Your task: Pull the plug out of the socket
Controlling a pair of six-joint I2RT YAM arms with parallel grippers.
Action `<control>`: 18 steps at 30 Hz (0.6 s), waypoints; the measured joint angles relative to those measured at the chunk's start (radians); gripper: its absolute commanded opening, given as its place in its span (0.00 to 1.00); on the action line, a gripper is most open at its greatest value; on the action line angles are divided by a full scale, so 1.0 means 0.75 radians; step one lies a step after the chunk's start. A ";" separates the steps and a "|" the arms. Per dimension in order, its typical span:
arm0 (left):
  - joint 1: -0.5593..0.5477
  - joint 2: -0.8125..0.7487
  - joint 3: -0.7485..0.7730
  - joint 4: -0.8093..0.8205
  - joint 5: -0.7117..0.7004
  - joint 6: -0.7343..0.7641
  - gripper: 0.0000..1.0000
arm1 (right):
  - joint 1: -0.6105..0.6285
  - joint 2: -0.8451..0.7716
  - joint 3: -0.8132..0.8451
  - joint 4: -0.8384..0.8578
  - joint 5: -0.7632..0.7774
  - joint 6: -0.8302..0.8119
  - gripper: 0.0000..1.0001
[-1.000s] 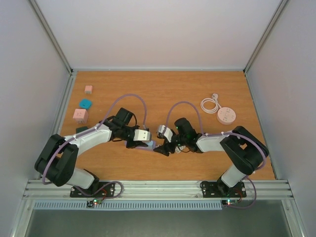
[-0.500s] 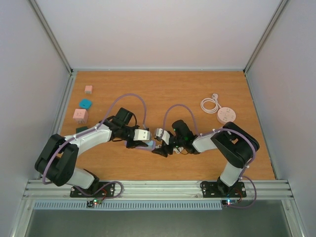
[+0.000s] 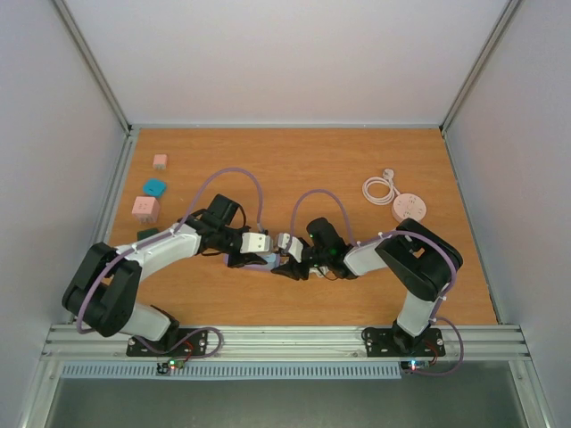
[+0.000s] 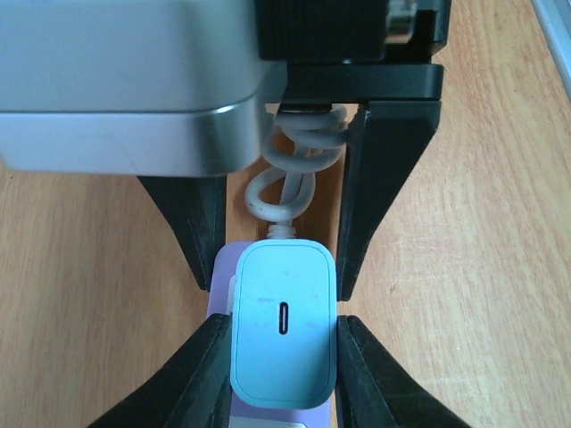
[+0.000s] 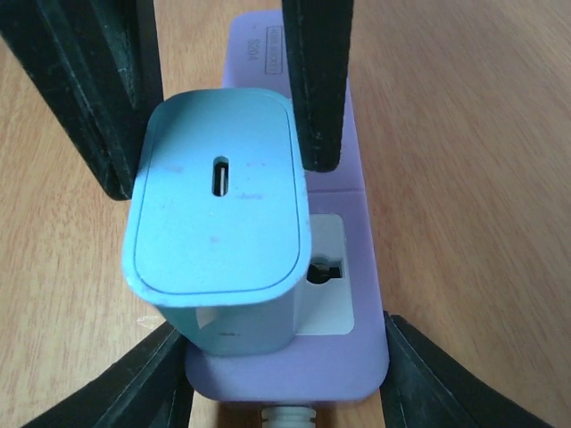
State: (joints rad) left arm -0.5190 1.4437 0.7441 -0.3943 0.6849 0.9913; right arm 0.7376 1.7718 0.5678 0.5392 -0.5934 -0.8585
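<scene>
Tabletop (image 4: 464, 267): left hand (image 4: 284, 321) pinches plug (image 4: 284, 352), right hand (image 5: 284, 325) socket (image 5: 357, 223).

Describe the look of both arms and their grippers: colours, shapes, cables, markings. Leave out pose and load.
The left arm and the right arm both have white link shells and black joints, and each has a lilac cable looping outside it. The left gripper and right gripper have black, wedge-shaped fingers. No markings are legible.
</scene>
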 measured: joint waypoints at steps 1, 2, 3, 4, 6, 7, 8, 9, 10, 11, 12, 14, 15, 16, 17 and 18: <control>0.001 -0.002 -0.001 0.000 0.001 -0.003 0.18 | 0.003 0.000 0.001 0.003 0.002 0.003 0.44; 0.002 -0.004 -0.001 0.001 -0.002 -0.009 0.17 | 0.003 0.000 0.001 0.006 0.007 0.005 0.40; 0.004 -0.005 -0.001 0.001 -0.003 -0.015 0.17 | 0.003 0.000 0.001 0.008 0.010 0.008 0.37; 0.004 -0.006 -0.001 0.001 -0.003 -0.019 0.17 | 0.004 0.000 0.001 0.010 0.014 0.008 0.36; 0.004 -0.006 -0.001 0.001 -0.002 -0.025 0.17 | 0.004 0.000 0.000 0.011 0.017 0.003 0.33; 0.005 -0.005 -0.001 0.000 -0.001 -0.026 0.17 | 0.004 0.000 -0.001 0.011 0.018 0.000 0.32; 0.005 -0.005 -0.001 -0.003 0.001 -0.031 0.17 | 0.004 0.000 -0.003 0.014 0.018 -0.005 0.32; 0.005 -0.004 0.000 -0.005 0.006 -0.036 0.17 | 0.005 0.000 -0.005 0.016 0.017 -0.010 0.31; 0.006 -0.004 0.001 -0.007 0.009 -0.041 0.17 | 0.005 0.000 -0.007 0.018 0.017 -0.016 0.31; 0.007 -0.004 0.003 -0.009 0.010 -0.051 0.16 | 0.006 0.000 -0.008 0.019 0.017 -0.019 0.30; 0.008 -0.004 0.004 -0.011 0.012 -0.057 0.16 | 0.006 0.000 -0.008 0.020 0.017 -0.021 0.29; 0.010 -0.004 0.009 -0.016 0.017 -0.068 0.16 | 0.006 0.000 -0.008 0.020 0.017 -0.025 0.28; 0.010 -0.004 0.010 -0.018 0.019 -0.070 0.16 | 0.006 0.000 -0.008 0.020 0.017 -0.025 0.27; 0.010 -0.005 0.010 -0.018 0.019 -0.066 0.16 | 0.006 0.000 -0.008 0.020 0.017 -0.025 0.27; 0.009 -0.009 0.010 -0.017 0.019 -0.060 0.16 | 0.006 0.000 -0.008 0.020 0.017 -0.025 0.27; 0.008 -0.015 0.009 -0.016 0.017 -0.057 0.16 | 0.006 0.000 -0.008 0.020 0.018 -0.024 0.26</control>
State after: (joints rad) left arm -0.5129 1.4322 0.7509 -0.4061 0.6979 0.9482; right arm 0.7418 1.7718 0.5617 0.5541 -0.5800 -0.8768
